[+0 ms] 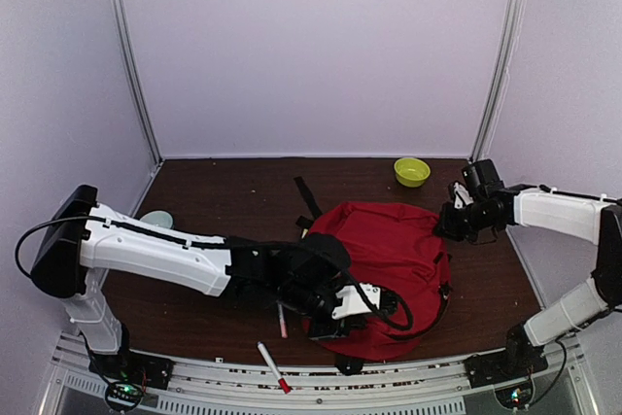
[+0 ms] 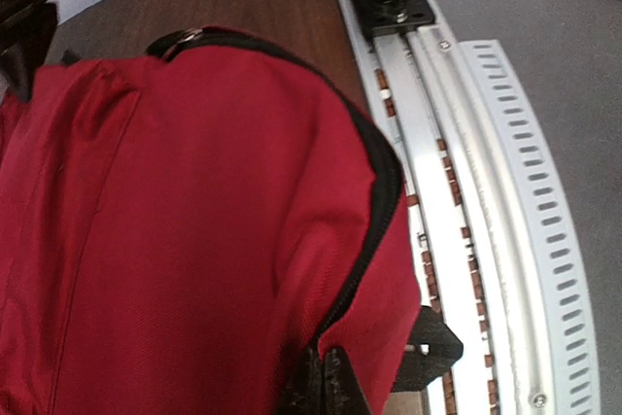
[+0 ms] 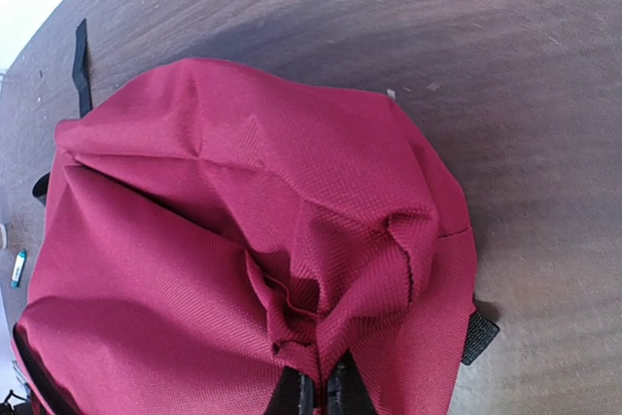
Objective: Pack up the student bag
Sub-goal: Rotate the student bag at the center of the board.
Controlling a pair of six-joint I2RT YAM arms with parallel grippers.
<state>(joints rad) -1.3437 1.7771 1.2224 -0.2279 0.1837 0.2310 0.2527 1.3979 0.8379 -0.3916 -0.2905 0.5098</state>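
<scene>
I see the student bag (image 1: 389,250) lying slumped on the dark wood-grain table (image 3: 505,94), centre-right. It is coarse red woven fabric, rounded and creased. My left gripper (image 2: 324,371) is pinched tight on the bag's near edge, right at the black zipper (image 2: 386,187) that curves along the seam. My right gripper (image 3: 315,384) is closed on a bunched fold of red cloth at the bag's right side. A flat black strap (image 1: 308,197) trails out behind the bag. A small lime-green bowl (image 1: 411,171) sits well apart at the back. Two thin markers (image 1: 273,366) lie near the slotted metal rail (image 2: 496,191). From above, my left arm hides the bag's near-left corner.
</scene>
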